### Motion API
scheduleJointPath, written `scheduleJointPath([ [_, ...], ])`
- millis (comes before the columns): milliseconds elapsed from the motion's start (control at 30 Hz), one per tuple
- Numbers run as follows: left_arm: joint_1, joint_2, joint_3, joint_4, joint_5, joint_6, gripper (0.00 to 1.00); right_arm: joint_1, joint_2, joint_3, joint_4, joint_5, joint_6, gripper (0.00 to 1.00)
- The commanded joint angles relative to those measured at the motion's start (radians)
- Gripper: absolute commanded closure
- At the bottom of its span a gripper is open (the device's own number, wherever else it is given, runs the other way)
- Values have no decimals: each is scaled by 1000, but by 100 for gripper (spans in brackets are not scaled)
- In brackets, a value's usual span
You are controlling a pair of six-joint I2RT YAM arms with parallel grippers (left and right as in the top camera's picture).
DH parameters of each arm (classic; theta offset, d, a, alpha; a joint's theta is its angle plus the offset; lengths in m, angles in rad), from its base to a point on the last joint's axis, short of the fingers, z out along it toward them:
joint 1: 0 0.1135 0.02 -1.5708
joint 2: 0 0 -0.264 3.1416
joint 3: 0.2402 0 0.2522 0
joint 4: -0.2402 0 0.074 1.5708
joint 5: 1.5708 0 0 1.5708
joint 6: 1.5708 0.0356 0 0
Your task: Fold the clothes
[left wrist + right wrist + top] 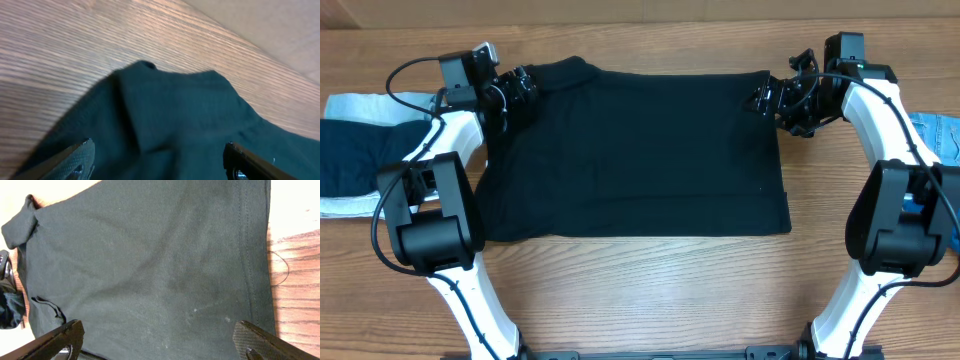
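Overhead, far left: navy pile (355, 150) resting on pale cloth (360, 102) at the table (640, 290) edge, well apart from the work, probably parked there out of the way.

Next right: left gripper (517, 95) over the far-left corner of the black garment (640, 150), where the cloth bunches into a small hump. Jaws wide apart, nothing pinched. Positioned, by the look of it, to take that corner.

Middle: garment spread flat, roughly rectangular, near edge straight.

Further right: right gripper (767, 100) at the far-right corner, jaws likewise wide, holding nothing. Mirrored placement suggests a two-corner lift for the fold.

Far right: denim piece (935, 135), partly hidden behind the right arm (900, 190).

Left wrist view: adds a fold ridge and rumpled edge ahead of the fingers (75, 157), lost in the overhead's flat black.

Right wrist view: adds hem (247, 255) stitching, a loose thread (281, 265) on the wood and lint specks. Confirms cloth lying slack under the open jaws. Only the overhead shows both corners at once.
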Motion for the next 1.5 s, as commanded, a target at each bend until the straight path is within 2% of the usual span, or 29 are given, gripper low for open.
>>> scheduleJointPath([
  [0, 15, 16, 21, 46, -76, -13, 15, -2, -11, 26, -1, -8, -8, 1],
  [67, 18, 22, 21, 69, -92, -14, 23, -2, -11, 26, 4, -7, -8, 3],
  [167, 18, 58, 30, 122, -69, -59, 24, -2, -11, 26, 18, -8, -8, 4],
  [267, 15, 165, 161, 91, 48, -58, 26, -2, -11, 26, 22, -7, -8, 4],
  [400, 3, 199, 230, 52, 36, -55, 26, -2, -11, 26, 21, 17, -8, 4],
  [433, 3, 199, 230, 48, 36, -55, 29, -2, -11, 26, 21, 19, -8, 4],
  [500, 4, 199, 230, 48, 37, -55, 50, -2, -11, 26, 22, 19, -8, 4],
  [567, 5, 199, 230, 48, 42, -55, 64, -2, -11, 26, 22, 19, -8, 4],
  [733, 8, 191, 256, 34, 134, -55, 90, -2, -11, 26, 21, 19, -8, 4],
  [767, 11, 187, 273, 15, 153, -55, 93, -2, -11, 26, 21, 19, -8, 4],
  [933, 24, 165, 439, -154, 272, 10, 94, -2, -11, 26, 21, 19, -8, 5],
  [1033, 11, 163, 541, -343, 279, 92, 95, -2, -11, 26, 21, 48, -8, 5],
  [1200, 10, 163, 592, -549, 336, 175, 96, -2, -11, 26, 10, 53, -8, 5],
  [1333, 10, 138, 655, -808, 288, 329, 96, -2, -11, 26, -7, 53, -8, 5],
  [1467, 10, 90, 655, -925, 167, 374, 96, -2, -11, 26, -10, 53, -8, 5],
])
